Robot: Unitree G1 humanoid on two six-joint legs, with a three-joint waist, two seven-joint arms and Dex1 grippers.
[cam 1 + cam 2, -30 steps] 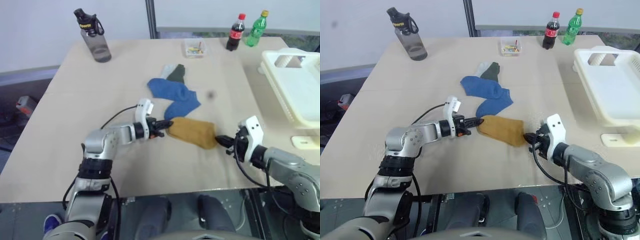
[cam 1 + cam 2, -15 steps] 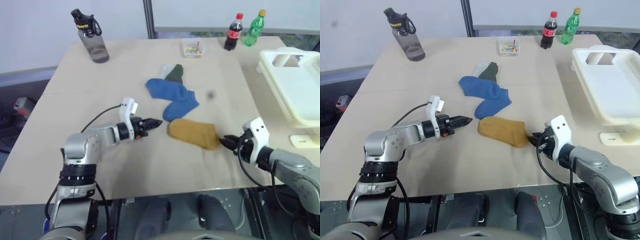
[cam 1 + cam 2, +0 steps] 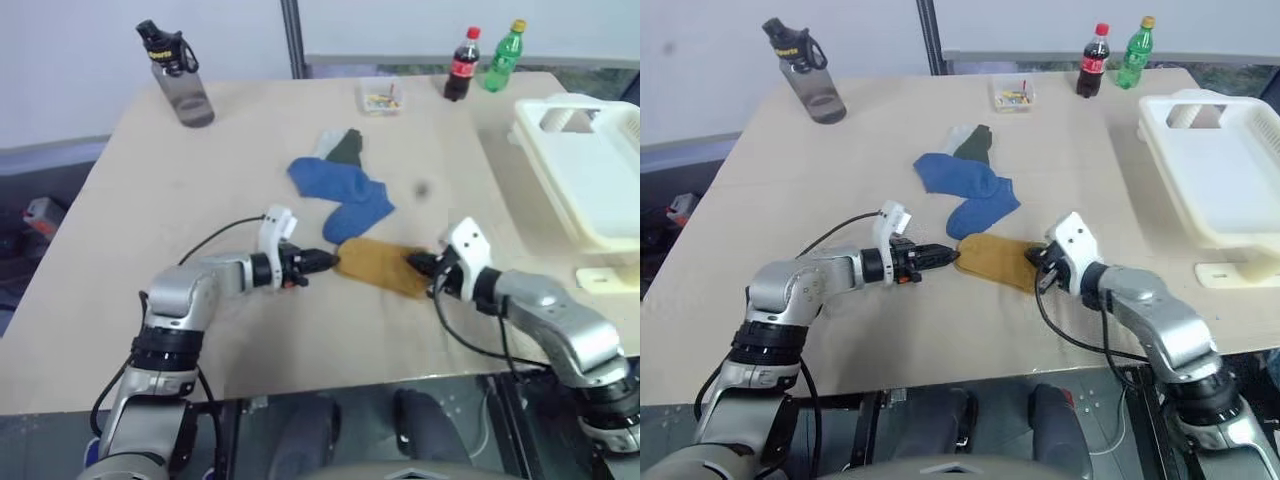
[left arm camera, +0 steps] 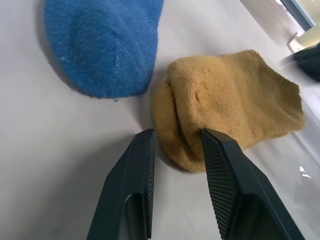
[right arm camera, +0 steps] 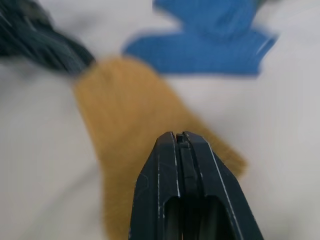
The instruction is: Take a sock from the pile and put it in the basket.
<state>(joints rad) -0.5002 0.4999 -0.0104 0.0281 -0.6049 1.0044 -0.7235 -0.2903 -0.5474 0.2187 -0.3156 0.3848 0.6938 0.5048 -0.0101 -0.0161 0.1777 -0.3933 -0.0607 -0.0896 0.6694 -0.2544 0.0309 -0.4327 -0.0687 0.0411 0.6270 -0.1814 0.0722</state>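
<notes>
Head views: mustard sock (image 3: 383,267), knitted, soft and light by the look of it, judged to fold and sag when lifted; best taken by a pinch on a thick doubled edge. It lies flat on the table (image 3: 150,200) between the two pincers, just off the tips of the left gripper (image 3: 322,262) and under the tips of the right gripper (image 3: 417,264). The rest of the pile (image 3: 965,180), blue, dark green and pale grey, is found beyond both pincers. The basket (image 3: 1230,180) is seen well apart, out past the right gripper at the table's edge

Left wrist view: left pincer fingers (image 4: 131,190) are held apart, nothing between them; the sock's rolled end lies just ahead, touching or nearly touching one fingertip. A blue sock (image 4: 105,45) lies beyond, beside the mustard one

Right wrist view: right pincer fingers (image 5: 165,185) are pressed together over the sock's far end; whether cloth is caught between them cannot be told
</notes>
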